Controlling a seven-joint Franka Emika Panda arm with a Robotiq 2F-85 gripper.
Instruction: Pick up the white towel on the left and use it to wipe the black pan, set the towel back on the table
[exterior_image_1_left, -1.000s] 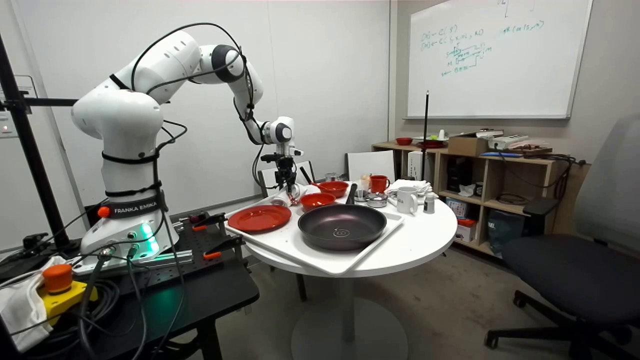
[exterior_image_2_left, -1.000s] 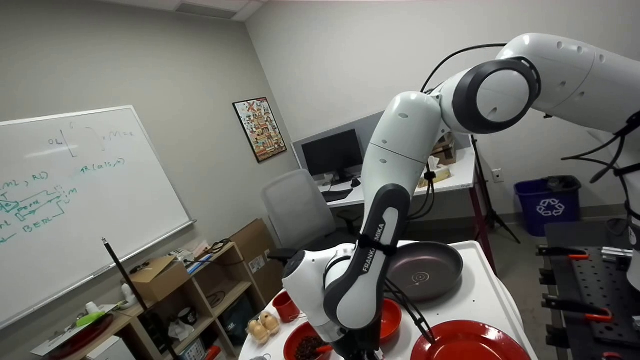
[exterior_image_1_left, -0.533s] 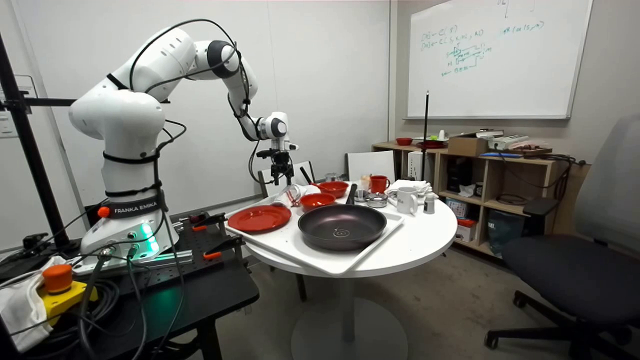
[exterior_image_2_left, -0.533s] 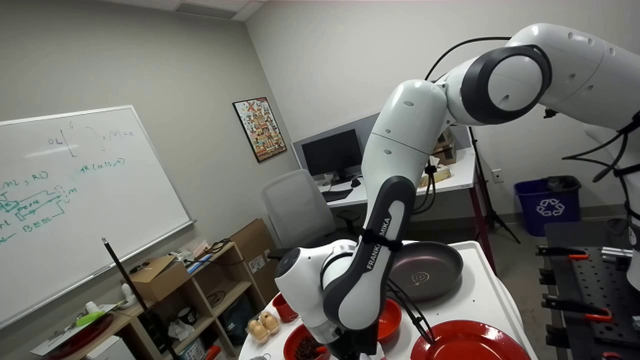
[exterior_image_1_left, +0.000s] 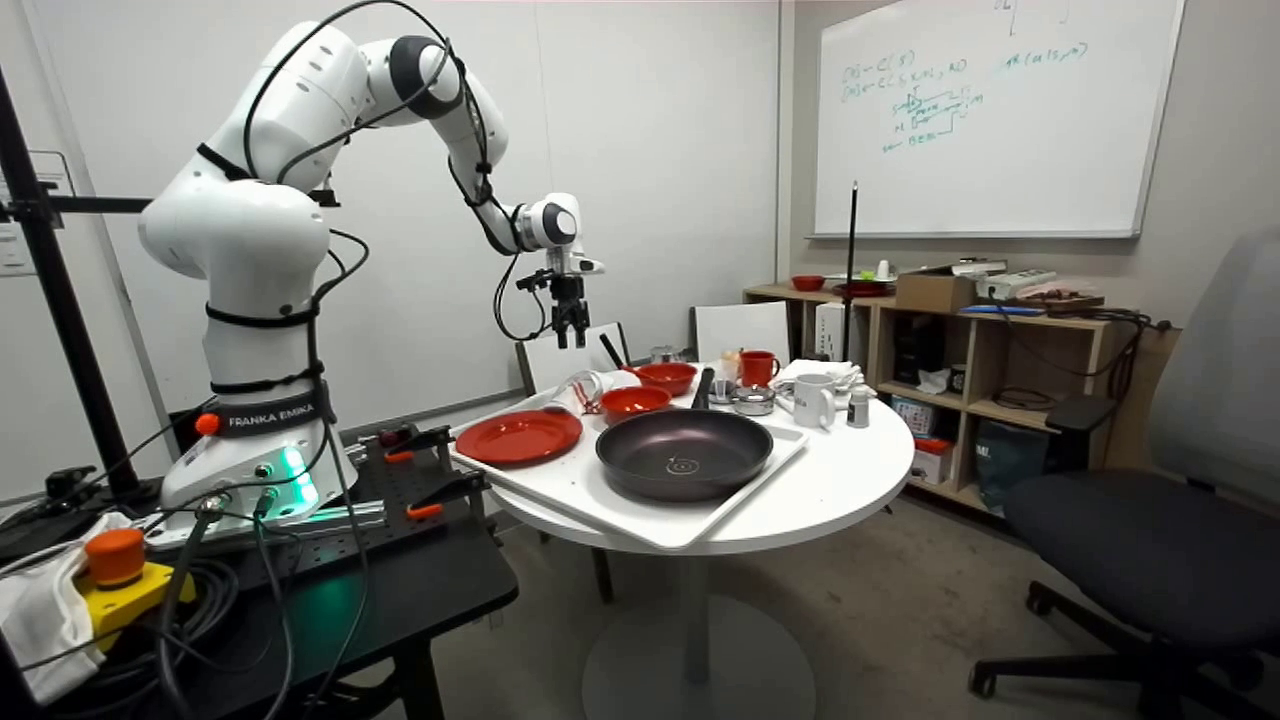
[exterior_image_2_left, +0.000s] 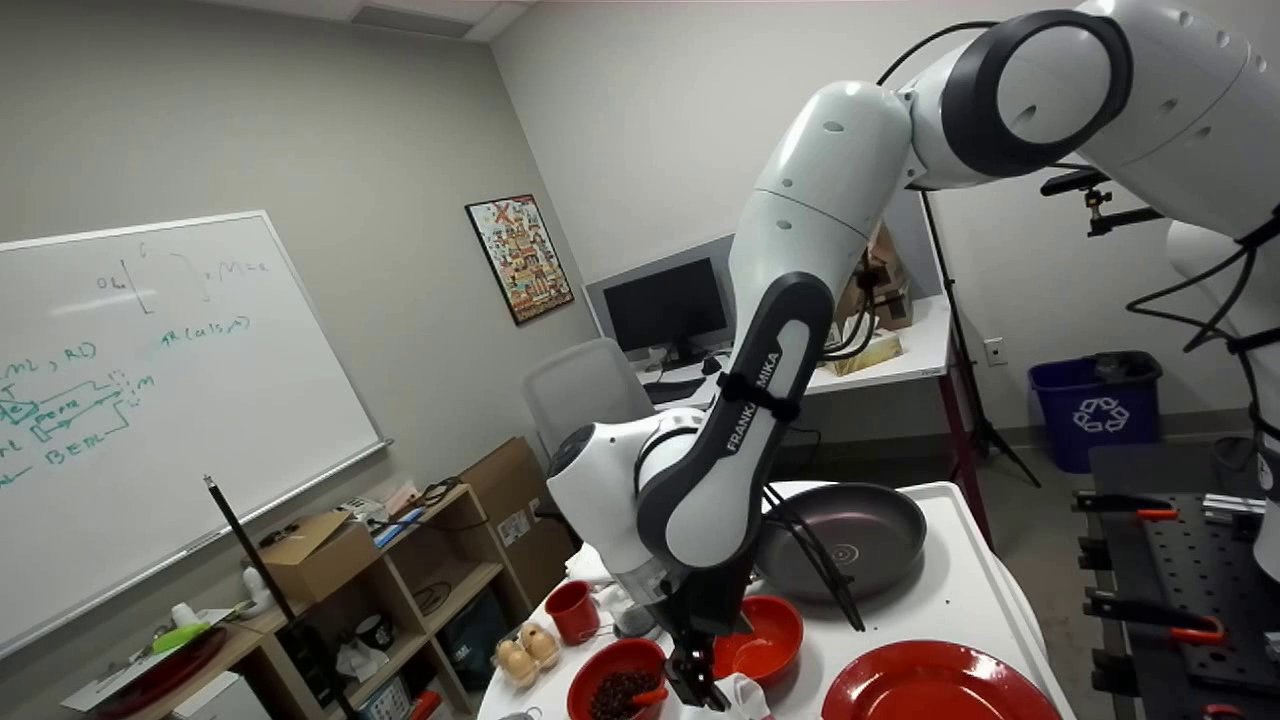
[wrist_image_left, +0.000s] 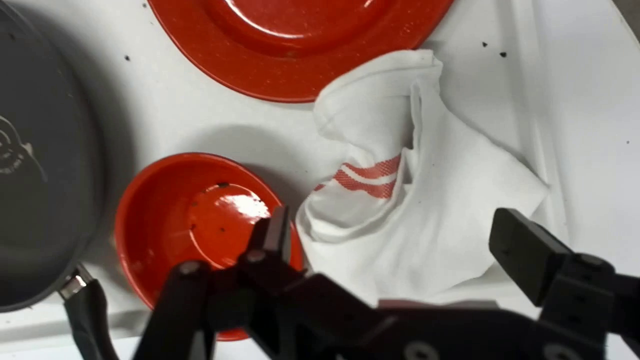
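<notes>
Hanging above the towel with gripper spread wide and empty, likely to clear its folds; probably needing care with bowl and plate just beside it.

“FRANKA EMIKA” on arm, whiteboard writing unclear

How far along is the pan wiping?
Done: nothing certain; the white towel lies on the tray, perhaps put back, but whether the black pan was wiped can't be told. In hand: nothing; the open claw hangs above the towel. Left: if unwiped, grasping, wiping and setting down.
</notes>
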